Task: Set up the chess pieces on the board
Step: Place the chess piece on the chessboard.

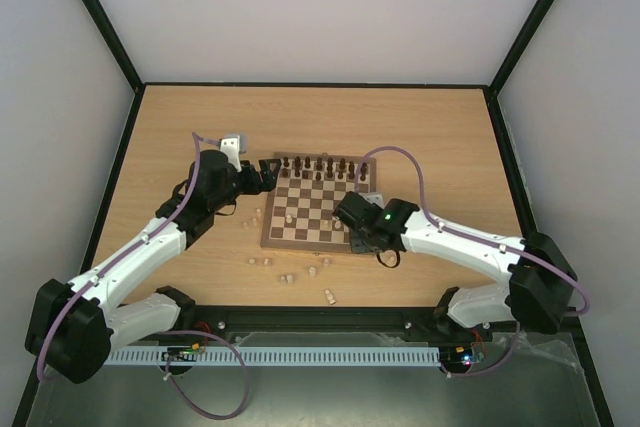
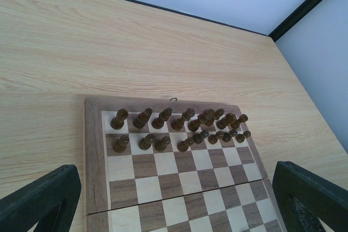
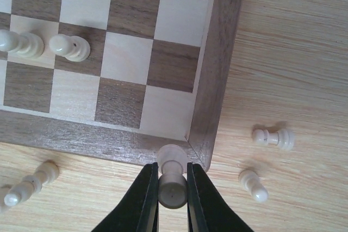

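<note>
Chess pieces sit in two camps. The dark pieces (image 2: 179,126) stand in two rows along the far edge of the board (image 2: 93,156), which lies in the middle of the table (image 1: 180,127).

My right pincer (image 3: 172,188) is clamped on one pale piece (image 3: 173,156), a finger pressed to each side of it. It sits just off the board's corner, right against the frame. I cannot tell whether it touches the table.

Two pale ones (image 3: 69,47) are on squares near that edge, side by side.

More pale ones lie loose on the table. One is on its side and one stands upright to the right of my grip. A few (image 3: 30,186) lie along the frame to the left. From above, the rest (image 1: 290,277) are scattered between the board and my bases.

My left pincer (image 2: 176,188) hangs over the board's left side with its fingers wide apart, holding nothing. The dark rows are just beyond it.
</note>
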You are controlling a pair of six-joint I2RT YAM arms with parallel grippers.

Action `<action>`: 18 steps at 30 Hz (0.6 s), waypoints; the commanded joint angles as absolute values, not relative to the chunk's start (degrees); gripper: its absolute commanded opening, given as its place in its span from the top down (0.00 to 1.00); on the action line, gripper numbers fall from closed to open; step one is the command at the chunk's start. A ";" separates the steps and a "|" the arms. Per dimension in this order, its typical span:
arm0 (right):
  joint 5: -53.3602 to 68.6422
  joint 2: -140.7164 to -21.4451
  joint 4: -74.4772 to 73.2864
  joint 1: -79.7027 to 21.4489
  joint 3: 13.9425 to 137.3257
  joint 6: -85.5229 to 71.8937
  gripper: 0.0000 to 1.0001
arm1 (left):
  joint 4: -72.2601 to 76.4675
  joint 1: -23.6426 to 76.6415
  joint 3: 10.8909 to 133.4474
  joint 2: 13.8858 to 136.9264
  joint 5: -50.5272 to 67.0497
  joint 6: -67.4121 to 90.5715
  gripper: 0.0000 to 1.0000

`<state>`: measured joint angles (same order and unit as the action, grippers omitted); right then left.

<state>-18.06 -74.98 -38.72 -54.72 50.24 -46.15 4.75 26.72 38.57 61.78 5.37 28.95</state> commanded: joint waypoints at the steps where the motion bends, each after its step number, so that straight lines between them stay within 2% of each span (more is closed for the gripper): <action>1: -18.28 -78.12 -39.76 -53.57 51.94 -43.46 0.91 | 4.68 26.97 39.99 61.02 5.79 29.00 0.00; 18: -14.09 -82.71 -35.38 -50.29 51.93 -39.09 0.91 | 4.57 26.97 40.07 61.17 5.60 29.00 0.00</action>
<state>-14.98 -81.97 -34.30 -50.57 50.96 -40.03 4.75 26.72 38.57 61.78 5.50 28.93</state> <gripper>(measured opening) 0.122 0.995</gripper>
